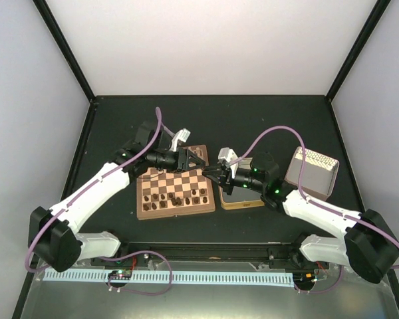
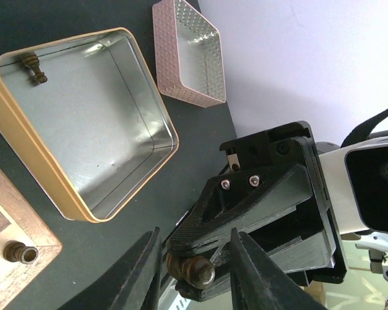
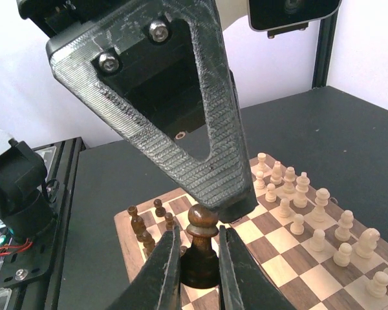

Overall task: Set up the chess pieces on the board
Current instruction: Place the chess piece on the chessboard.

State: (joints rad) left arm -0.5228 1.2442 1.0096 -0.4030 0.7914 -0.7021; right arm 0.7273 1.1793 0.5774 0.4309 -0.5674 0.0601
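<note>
My right gripper [image 3: 200, 274] is shut on a dark brown pawn [image 3: 202, 248] and holds it over the chessboard [image 3: 291, 258]. In the top view it [image 1: 211, 171] is above the board's [image 1: 176, 211] right edge. My left gripper [image 2: 194, 271] is open, its fingers on either side of the same pawn [image 2: 193, 270] without touching it; in the top view it [image 1: 198, 165] meets the right gripper. Several dark chessmen [image 1: 176, 198] stand on the board's near rows, also seen in the right wrist view [image 3: 145, 226]. One dark piece [image 2: 33, 66] lies in the metal tin [image 2: 26, 129].
The gold-rimmed tin [image 1: 243, 199] sits just right of the board, under my right arm. A pale patterned tray [image 1: 312, 173] stands further right, also in the left wrist view [image 2: 191, 58]. Pale cream chessmen [image 3: 297, 194] stand on the board's far rows.
</note>
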